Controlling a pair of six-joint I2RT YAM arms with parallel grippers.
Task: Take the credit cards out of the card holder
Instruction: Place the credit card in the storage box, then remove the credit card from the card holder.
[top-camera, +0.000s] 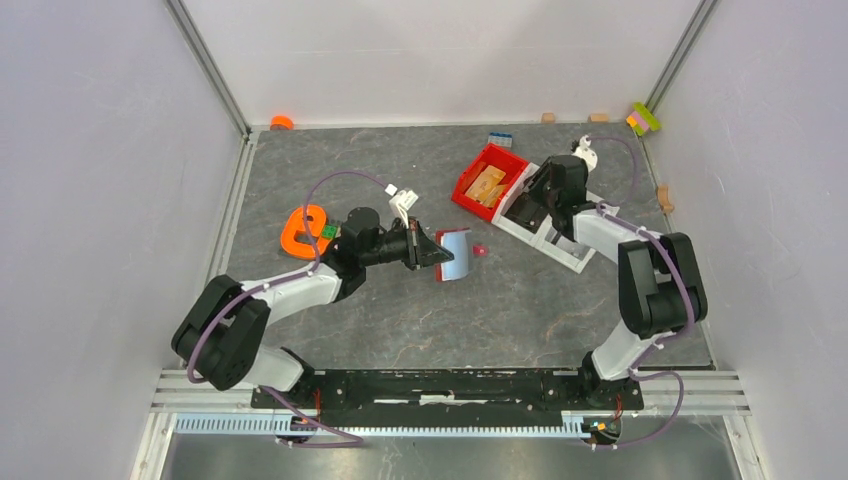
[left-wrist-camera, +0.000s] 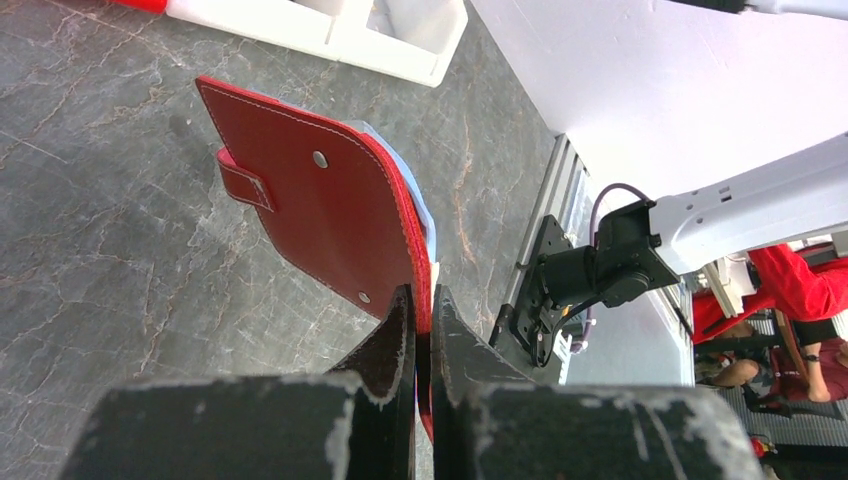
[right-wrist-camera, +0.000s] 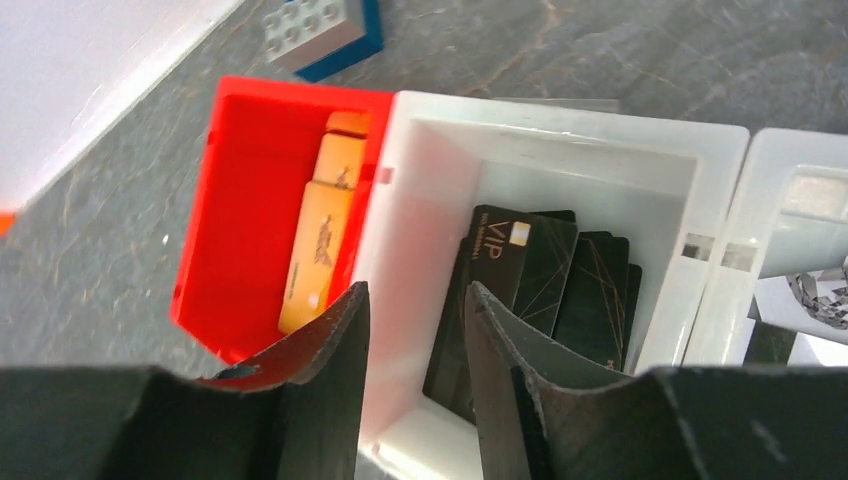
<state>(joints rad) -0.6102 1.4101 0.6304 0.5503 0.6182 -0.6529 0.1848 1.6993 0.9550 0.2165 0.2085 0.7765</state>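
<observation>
Red card holder is pinched between the outstretched left arm's fingers.

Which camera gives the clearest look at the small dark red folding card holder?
The left wrist view: the dark red folding card holder appears large, with its stitching and snap visible, pinched by the left gripper. The top view shows it small and far off. The right wrist view misses it entirely.

The top black card in the white bin reads "VIP" (smaller print beneath illegible).
</observation>
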